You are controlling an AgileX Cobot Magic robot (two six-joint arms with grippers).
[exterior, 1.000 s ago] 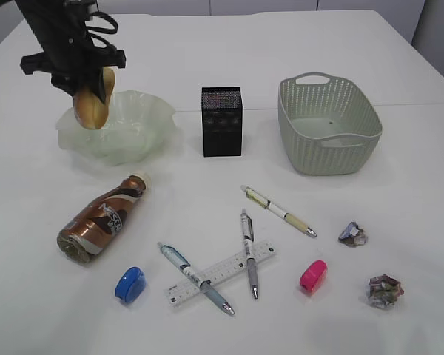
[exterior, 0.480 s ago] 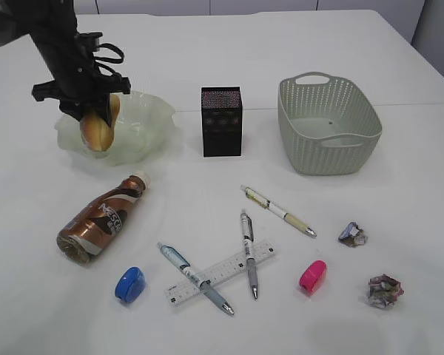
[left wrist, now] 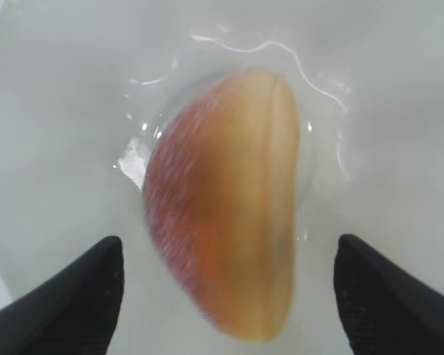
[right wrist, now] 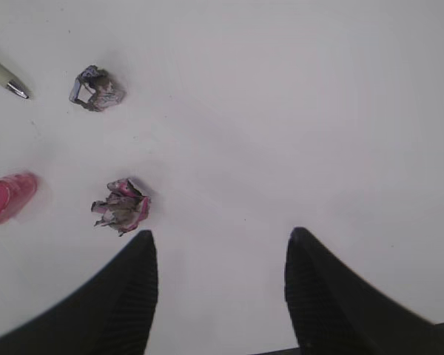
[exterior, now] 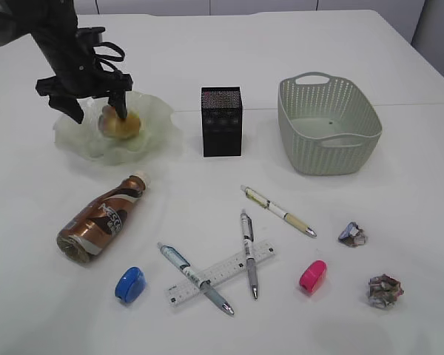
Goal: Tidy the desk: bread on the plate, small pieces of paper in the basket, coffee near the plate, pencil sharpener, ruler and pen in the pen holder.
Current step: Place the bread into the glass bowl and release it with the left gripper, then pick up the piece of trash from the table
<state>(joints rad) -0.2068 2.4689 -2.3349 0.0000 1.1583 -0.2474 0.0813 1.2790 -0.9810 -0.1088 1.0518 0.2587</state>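
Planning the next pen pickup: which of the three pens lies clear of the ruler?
The cream-barrelled pen, lying alone nearest the grey-green basket. The blue pen and silver pen both cross the white ruler.

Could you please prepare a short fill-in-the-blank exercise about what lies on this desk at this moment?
1. The bread lies on the ____, between the open fingers of the left claw.
2. The basket holds ____ paper balls.
3. The coffee bottle is lying on its ____.
4. Two pens cross over the ____.

Missing words: plate; no; side; ruler
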